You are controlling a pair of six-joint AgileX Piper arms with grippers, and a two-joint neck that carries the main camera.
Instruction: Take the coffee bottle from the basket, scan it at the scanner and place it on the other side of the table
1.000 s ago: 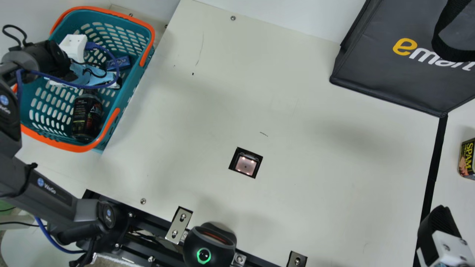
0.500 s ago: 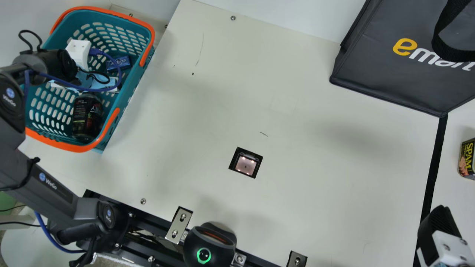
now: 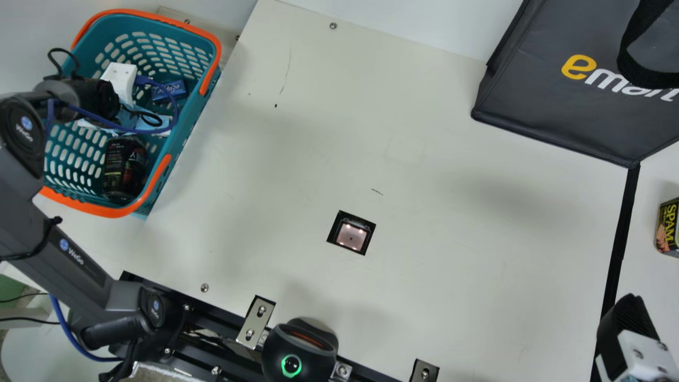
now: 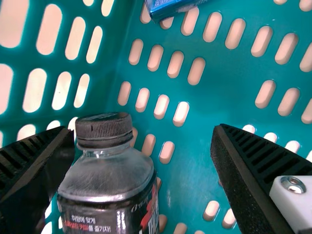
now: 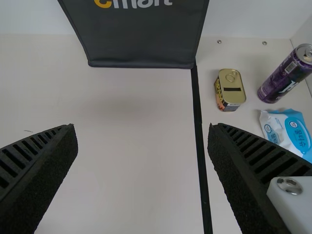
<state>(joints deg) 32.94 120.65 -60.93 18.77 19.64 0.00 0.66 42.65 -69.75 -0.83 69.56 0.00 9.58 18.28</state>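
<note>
At the robot's edge of the cream table sits a rounded black device with a green-lit ring. Near that edge, off at the right side, hangs the right gripper, fingers spread around nothing. Farther in, a square black-framed scanner window glows pinkish, set into the tabletop. Past the black strip stands a small yellow-and-black metal tin.

At the left is the teal perforated plastic basket with orange handles. The dark coffee bottle with a ribbed black cap is inside, in its nearer part, cap end towards the left gripper. That pincer is parted wide and grasps nothing: the bottle's cap and shoulder appear close beside one finger, well apart from the other; whether they touch I cannot tell. Beyond the bottle lies a small blue packet. Farthest, at the right, is a dark grey fabric bag.
</note>
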